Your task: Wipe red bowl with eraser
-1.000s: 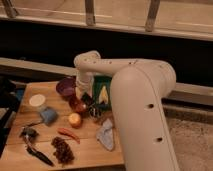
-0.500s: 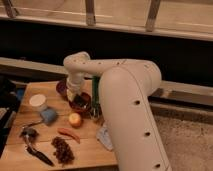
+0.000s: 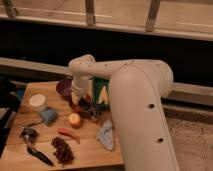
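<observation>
The red bowl (image 3: 75, 106) sits on the wooden table (image 3: 90, 150), just in front of the purple bowl (image 3: 63, 87), and is mostly covered by my arm. My gripper (image 3: 85, 106) reaches down from the white forearm and is above the red bowl's right part. It is shut on the eraser (image 3: 86, 107), a small dark block with a paler edge. The bowl's left rim shows as a red-orange sliver.
A green bag (image 3: 103, 93) stands right of the bowl. An orange fruit (image 3: 75, 120), a red chilli (image 3: 68, 134), a blue cup (image 3: 49, 116), a white lid (image 3: 36, 100), a black-handled tool (image 3: 38, 154), a dark cluster (image 3: 62, 150) and a grey cloth (image 3: 106, 136) lie around.
The arm's elbow swung left and then slightly back right. The gripper with the eraser stayed over the red bowl, shifting a little.
</observation>
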`<state>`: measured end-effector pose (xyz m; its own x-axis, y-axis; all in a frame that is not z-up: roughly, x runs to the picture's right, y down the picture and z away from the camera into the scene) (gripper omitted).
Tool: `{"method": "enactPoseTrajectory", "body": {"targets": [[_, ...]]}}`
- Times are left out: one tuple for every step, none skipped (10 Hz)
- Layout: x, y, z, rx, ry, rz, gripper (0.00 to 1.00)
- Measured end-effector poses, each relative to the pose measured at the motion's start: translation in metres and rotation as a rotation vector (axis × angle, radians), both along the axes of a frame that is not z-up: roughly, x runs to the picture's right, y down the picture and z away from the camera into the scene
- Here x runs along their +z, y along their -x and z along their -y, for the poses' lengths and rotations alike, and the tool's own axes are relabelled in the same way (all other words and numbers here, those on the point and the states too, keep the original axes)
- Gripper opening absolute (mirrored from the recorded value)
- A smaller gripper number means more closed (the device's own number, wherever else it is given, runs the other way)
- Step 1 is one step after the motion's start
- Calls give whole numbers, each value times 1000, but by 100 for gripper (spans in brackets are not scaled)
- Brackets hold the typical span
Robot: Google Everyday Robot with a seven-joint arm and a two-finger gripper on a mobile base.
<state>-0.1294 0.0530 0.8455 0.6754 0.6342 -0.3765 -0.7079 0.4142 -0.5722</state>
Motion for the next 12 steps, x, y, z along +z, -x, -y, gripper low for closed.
{"method": "enactPoseTrajectory", "body": {"targets": [[1,-3,5,3,-2,-9,0],[6,-2,11,3,-4,-13,0],[9,2,15,7,-5,-4,0],[13,10,21,7,-5,11,0],[15,29,25,-11,-6,42,0],[15,46,25,-31,-5,68,0],[13,56,23,-44,-1,85,0],[10,59,19,-56,7,92,0],[6,62,14,-69,12,97,0],[0,58,9,-72,15,91,0],[-3,46,5,-66,18,75,0],[-6,30,2,-55,20,55,0]]}}
